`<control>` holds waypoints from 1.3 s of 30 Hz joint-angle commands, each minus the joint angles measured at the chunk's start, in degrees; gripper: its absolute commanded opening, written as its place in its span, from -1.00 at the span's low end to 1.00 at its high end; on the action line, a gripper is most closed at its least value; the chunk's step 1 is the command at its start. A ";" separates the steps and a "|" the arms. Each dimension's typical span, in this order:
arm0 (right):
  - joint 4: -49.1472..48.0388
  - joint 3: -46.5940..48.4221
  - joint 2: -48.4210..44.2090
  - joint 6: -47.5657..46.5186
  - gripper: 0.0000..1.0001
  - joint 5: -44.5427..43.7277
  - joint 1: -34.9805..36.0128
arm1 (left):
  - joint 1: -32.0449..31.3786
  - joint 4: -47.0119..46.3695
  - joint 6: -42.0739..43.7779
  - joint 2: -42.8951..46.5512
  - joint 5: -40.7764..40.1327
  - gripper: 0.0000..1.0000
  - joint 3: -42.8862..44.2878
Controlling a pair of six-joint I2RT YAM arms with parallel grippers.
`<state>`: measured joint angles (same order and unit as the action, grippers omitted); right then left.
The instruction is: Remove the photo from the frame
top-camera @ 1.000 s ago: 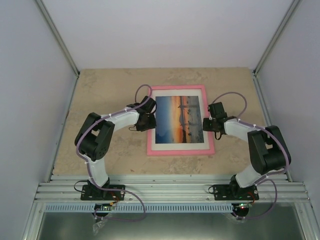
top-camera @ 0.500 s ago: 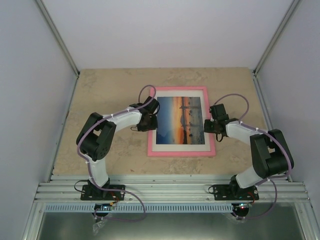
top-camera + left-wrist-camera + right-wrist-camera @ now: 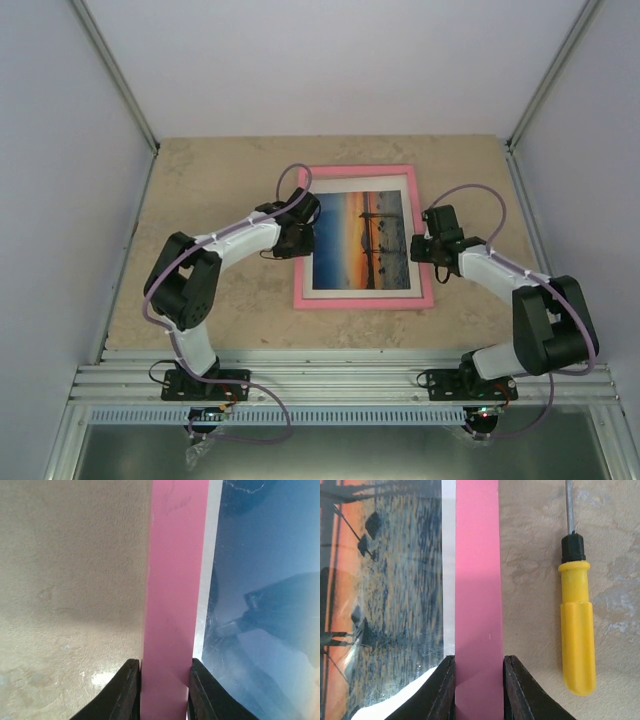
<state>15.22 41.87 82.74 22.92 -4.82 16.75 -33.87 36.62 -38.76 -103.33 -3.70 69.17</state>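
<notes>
The frame (image 3: 360, 172) is held slightly above the beige table (image 3: 220, 180) midway between the arms, with its long axis running away from the bases. It is being pinched on both long sides, the left gripper (image 3: 165, 692) clenched across the left pink rail and the right gripper (image 3: 479, 682) across the right one, so neither arm is nearer. The photo (image 3: 360, 240) is being held inside the frame, under glass and inward of both pincers, while a yellow screwdriver (image 3: 576, 630) is lying just beside the right rail, parallel to it and not touching.

No text is legible anywhere; a faint scrawl (image 3: 176, 506) on the frame (image 3: 172, 605) stays unreadable.
</notes>
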 commanded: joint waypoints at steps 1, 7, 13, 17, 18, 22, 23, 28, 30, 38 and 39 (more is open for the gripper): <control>-2.67 -0.52 -2.77 1.12 -0.96 0.07 -0.45 | 0.56 1.05 -2.16 3.30 -4.65 -0.75 1.31; -2.41 -0.24 -2.78 1.24 -0.96 0.05 -0.48 | 0.53 0.62 -2.26 3.99 -5.57 -0.76 0.84; -1.87 -0.52 -2.87 1.52 -0.91 -1.01 -0.47 | 0.55 -1.47 -2.23 4.69 -4.75 -0.80 -0.51; -1.86 -0.59 -0.51 1.86 -0.86 -2.31 -0.49 | 0.55 -3.00 -2.31 4.03 -3.02 -0.83 -1.72; -1.80 -0.48 0.44 1.99 -0.87 -2.39 -0.45 | 0.56 -3.54 -2.41 4.04 -2.46 -0.84 -2.16; -3.02 -0.32 3.15 2.48 -0.86 -2.73 -0.44 | 0.55 -6.27 -2.77 4.63 0.47 -0.88 -3.84; -3.15 -0.20 3.74 2.62 -0.85 -2.73 -0.41 | 0.52 -6.98 -2.73 4.96 0.82 -0.88 -4.21; -4.22 0.12 7.12 2.99 -0.77 -3.33 -0.41 | 0.51 -10.10 -1.38 5.72 1.89 -0.91 -5.68; -4.40 0.23 8.24 3.35 -0.76 -3.94 -0.41 | 0.56 -11.10 -1.13 5.77 1.68 -0.94 -6.31; -5.11 0.14 10.18 3.62 -0.26 -4.56 -0.41 | 0.49 -13.17 0.27 7.36 0.41 -0.99 -7.69; -5.07 0.27 10.00 3.53 -0.18 -4.58 -0.41 | 0.48 -13.79 0.41 7.95 0.68 -0.99 -8.06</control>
<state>8.75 42.15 91.68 24.93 -5.17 17.26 -33.76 28.47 -38.52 -100.44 -3.99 61.32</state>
